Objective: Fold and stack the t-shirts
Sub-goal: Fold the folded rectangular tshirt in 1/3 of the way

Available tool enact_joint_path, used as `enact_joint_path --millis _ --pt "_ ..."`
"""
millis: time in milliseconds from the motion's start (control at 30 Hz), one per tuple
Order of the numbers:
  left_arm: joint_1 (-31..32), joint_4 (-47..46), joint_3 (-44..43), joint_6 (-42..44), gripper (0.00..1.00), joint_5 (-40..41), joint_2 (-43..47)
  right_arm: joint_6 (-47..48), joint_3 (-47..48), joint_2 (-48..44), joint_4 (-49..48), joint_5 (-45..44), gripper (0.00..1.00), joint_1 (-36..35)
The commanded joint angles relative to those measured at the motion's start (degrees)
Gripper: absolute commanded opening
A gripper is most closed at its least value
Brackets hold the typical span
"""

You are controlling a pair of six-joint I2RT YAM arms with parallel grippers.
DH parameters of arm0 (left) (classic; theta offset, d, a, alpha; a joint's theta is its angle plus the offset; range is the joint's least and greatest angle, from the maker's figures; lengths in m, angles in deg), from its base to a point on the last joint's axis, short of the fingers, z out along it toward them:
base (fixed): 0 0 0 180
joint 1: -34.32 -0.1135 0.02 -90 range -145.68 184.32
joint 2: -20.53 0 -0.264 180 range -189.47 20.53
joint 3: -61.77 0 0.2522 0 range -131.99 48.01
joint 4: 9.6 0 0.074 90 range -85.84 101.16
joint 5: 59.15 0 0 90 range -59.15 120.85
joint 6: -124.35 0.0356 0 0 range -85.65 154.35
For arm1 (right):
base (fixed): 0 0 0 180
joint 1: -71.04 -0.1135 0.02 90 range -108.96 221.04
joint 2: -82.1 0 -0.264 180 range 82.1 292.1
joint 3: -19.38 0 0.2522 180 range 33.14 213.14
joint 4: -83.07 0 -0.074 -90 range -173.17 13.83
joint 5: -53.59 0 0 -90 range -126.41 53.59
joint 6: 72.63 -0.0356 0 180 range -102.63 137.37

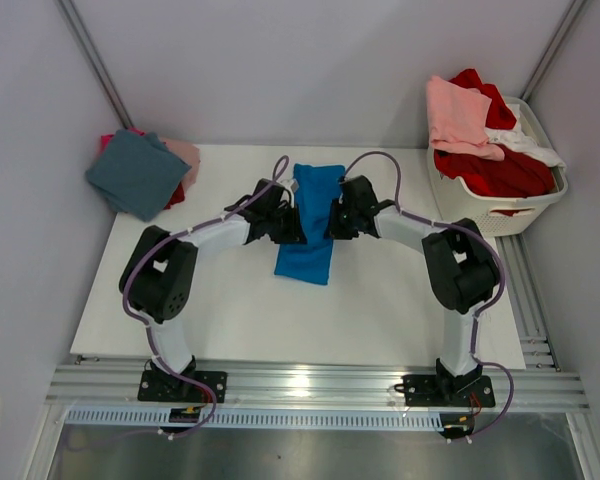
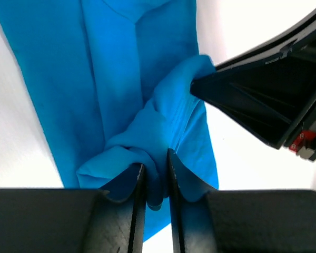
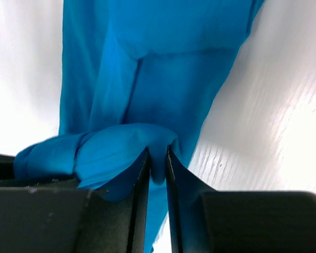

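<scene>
Left gripper at 9 o'clock and right gripper at 3 both pinch the blue t-shirt, whose length runs 12 to 6.

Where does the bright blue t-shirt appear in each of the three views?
Top external: the blue t-shirt lies mid-table, a long strip between the left gripper and the right gripper.
Left wrist: fills upper left and centre, a fold between the jaws at bottom.
Right wrist: fills upper centre, a fold between the jaws at bottom.
Shared landmark: the white table around it.
</scene>
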Motion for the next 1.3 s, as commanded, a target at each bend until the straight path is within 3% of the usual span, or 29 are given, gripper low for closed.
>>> enact_joint_path --millis 0,233,567,833,1100,1267 --pt "-1.22 2.73 -3.22 2.09 0.23 -0.73 -0.39 1.32 3.29 0.76 -0.12 -4.25 0.24 1.44" --pt "-1.57 0.27 -2.08 2.79 0.31 1.82 1.81 1.76 4.87 0.59 -0.29 -6.27 0.38 1.44" --pt "-3.33 0.44 -9.9 3.32 0.31 0.15 -3.9 1.5 7.25 0.41 -0.91 -7.32 0.38 1.61" --pt "-5.61 4.22 -20.0 2.97 0.31 -3.11 -11.46 1.32 2.95 -3.27 -2.58 -8.55 0.38 0.91" --pt "-8.07 5.27 -20.89 1.65 0.34 -0.3 -13.4 2.46 0.3 -6.53 -4.69 -9.17 0.38 0.21" --pt "-8.78 5.37 -17.91 1.04 0.37 6.46 -11.12 3.43 0.3 -7.59 -6.27 -8.73 0.38 -0.84"
